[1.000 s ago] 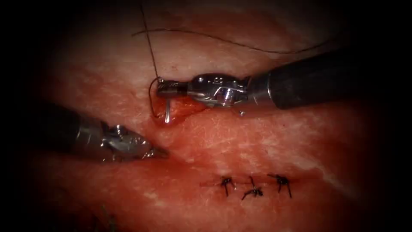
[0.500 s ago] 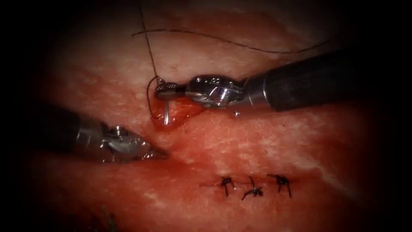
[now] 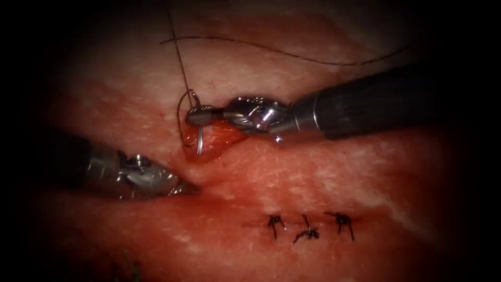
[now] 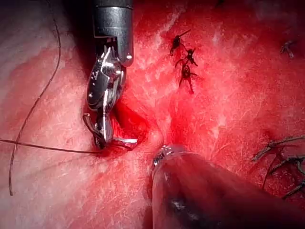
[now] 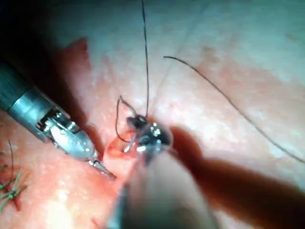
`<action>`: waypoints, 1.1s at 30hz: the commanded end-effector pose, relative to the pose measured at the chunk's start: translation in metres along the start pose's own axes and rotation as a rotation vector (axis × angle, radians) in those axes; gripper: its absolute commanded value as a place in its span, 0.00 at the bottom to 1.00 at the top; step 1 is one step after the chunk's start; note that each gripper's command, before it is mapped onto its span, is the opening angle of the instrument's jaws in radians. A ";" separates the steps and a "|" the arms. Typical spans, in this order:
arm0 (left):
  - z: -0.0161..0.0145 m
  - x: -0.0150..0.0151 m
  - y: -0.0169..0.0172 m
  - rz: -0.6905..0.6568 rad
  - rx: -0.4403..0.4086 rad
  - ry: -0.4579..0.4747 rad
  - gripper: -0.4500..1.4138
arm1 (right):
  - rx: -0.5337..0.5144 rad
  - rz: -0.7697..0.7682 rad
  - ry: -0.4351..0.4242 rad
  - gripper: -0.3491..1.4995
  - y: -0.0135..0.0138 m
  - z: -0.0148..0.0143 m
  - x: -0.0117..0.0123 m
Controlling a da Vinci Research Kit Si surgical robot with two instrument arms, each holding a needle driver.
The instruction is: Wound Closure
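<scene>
Now, starting at the left of the endoscope view, my left tool (image 3: 185, 187) rests low on the tissue (image 3: 313, 172), its jaws closed to a point and holding nothing, the tip just below the open cut (image 3: 214, 141); it has hardly shifted over the last second. Moving right, the needle (image 3: 200, 141) has changed: my right tool (image 3: 201, 115) has rolled at the wrist and dropped a little; the shaft still stands near upright and its lower end sits down in the red hollow of the cut. I read that as the needle being turned within the wound, though I cannot tell whether the point has bitten tissue. The right jaws are clamped on the needle near its thread end. The needle looks a thin bright steel curve, with dark thread (image 3: 180, 57) looping off its top and trailing up and across to the right. Further right and lower, three finished knots (image 3: 308, 225) sit in a row.
</scene>
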 end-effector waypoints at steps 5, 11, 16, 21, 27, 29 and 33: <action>0.0010 -0.0006 0.0006 -0.001 0.000 -0.002 0.00 | 0.036 0.076 0.014 0.00 -0.0007 0.0013 -0.0004; 0.0010 -0.0007 0.0005 0.001 0.000 -0.005 0.00 | 0.070 0.219 0.010 0.00 -0.0011 0.0013 -0.0004; 0.0010 -0.0007 0.0005 0.001 0.000 -0.005 0.00 | 0.112 0.232 -0.028 0.00 -0.0030 0.0022 -0.0008; 0.0010 -0.0007 0.0005 0.001 0.000 -0.008 0.00 | 0.125 0.273 -0.054 0.00 -0.0040 0.0026 -0.0013; 0.0010 -0.0007 0.0004 0.001 0.003 -0.011 0.00 | 0.110 0.348 -0.079 0.00 -0.0047 0.0023 -0.0019; 0.0010 -0.0007 0.0004 0.001 0.003 -0.014 0.00 | 0.111 0.359 -0.081 0.00 -0.0048 0.0022 -0.0021; 0.0010 -0.0007 0.0003 0.002 0.006 -0.013 0.00 | 0.107 0.363 -0.086 0.00 -0.0052 0.0024 -0.0024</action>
